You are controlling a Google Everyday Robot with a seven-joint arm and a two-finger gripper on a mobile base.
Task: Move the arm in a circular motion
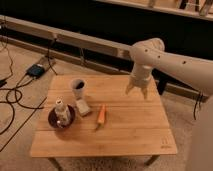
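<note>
My cream-white arm of thick smooth tubular segments with small dark holes reaches in from the right edge, bends at a rounded joint and points down. Its small pronged gripper hangs over the far right part of the wooden table, well above the top. It holds nothing.
On the table's left stand a pale cup, a small white block, an orange carrot and a dark plate with a pale bottle. Cables and a blue box lie on the floor at left.
</note>
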